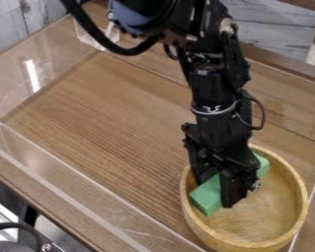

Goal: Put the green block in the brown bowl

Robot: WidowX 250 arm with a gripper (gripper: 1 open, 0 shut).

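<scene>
The brown bowl [286, 219] sits at the lower right of the wooden table, round and light brown with a thick rim. Inside it, the green block [211, 197] shows as a bright green bar tilted toward the bowl's left wall. My black gripper [226, 189] reaches down into the bowl from above and is shut on the green block, whose middle part is hidden by the fingers. Whether the block touches the bowl's floor cannot be told.
A clear plastic wall [68, 162] runs along the table's front and left edges. The wooden tabletop [107, 108] stretches to the left of the bowl. The black arm [207, 69] rises from the bowl toward the top centre.
</scene>
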